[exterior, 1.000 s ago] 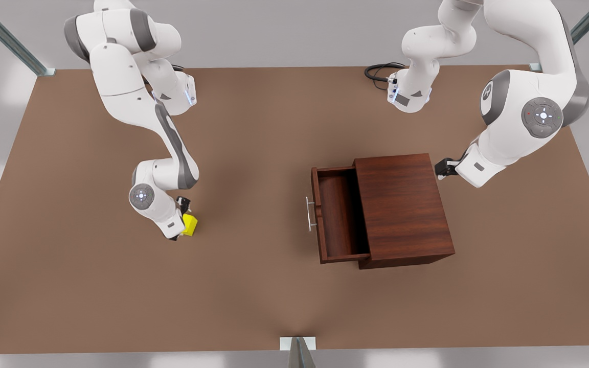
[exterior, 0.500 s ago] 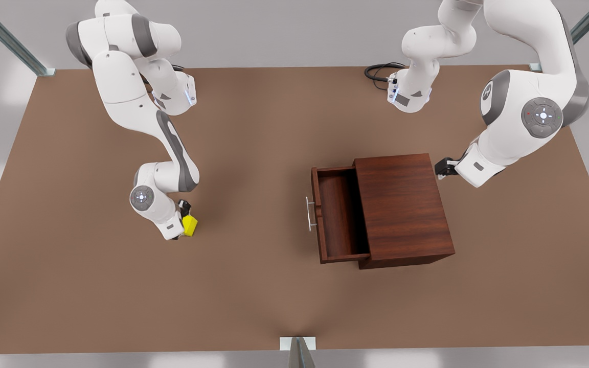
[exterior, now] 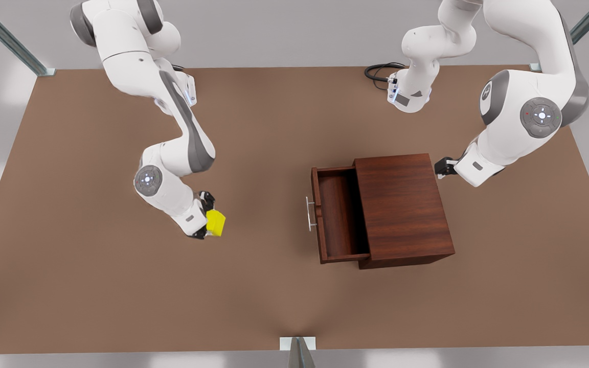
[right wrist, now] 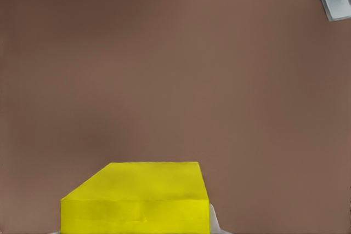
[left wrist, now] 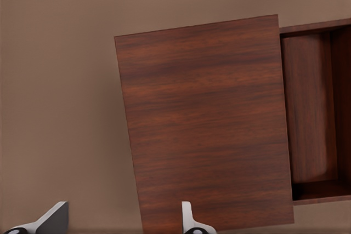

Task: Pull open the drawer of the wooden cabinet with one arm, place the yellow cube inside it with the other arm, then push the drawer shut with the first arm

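The yellow cube [exterior: 217, 223] [right wrist: 137, 198] hangs above the table at the front view's left, with my right gripper [exterior: 207, 219] shut on it. The wooden cabinet [exterior: 402, 204] [left wrist: 203, 124] stands right of centre. Its drawer [exterior: 338, 214] [left wrist: 312, 108] is pulled out toward the cube's side and holds nothing; the silver handle [exterior: 311, 214] is on its front. My left gripper [exterior: 440, 167] [left wrist: 122, 223] waits open behind the cabinet's back edge, touching nothing.
The brown table [exterior: 253, 296] stretches between the cube and the drawer front. A black cable [exterior: 379, 71] coils at the far edge by an arm base. Metal frame posts [exterior: 298, 352] stand at the table's edges.
My right gripper has risen with the yellow cube and carried it toward the front view's right, nearer the drawer. The left arm and the drawer have stayed put.
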You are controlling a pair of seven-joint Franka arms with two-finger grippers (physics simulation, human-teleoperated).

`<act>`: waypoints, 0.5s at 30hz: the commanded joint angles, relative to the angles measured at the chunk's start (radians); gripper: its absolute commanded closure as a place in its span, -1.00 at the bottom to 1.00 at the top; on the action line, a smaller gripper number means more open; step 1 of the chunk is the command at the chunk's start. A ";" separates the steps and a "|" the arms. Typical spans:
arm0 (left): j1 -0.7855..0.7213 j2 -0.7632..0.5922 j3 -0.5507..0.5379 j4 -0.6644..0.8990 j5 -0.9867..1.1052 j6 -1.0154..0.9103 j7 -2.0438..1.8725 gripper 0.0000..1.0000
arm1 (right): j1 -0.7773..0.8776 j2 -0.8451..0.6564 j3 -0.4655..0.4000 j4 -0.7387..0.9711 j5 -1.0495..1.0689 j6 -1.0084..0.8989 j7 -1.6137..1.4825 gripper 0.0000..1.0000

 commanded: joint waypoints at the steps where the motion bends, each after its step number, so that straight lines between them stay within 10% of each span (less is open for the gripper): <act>1: 0.001 -0.001 -0.001 0.000 0.001 0.000 0.007 -1.00 | 0.032 0.016 -0.001 0.065 0.001 -0.172 0.354 -0.04; 15: 0.001 -0.001 -0.001 0.000 0.004 0.004 0.007 -1.00 | 0.147 0.304 0.195 0.544 -0.008 -0.158 0.970 -0.04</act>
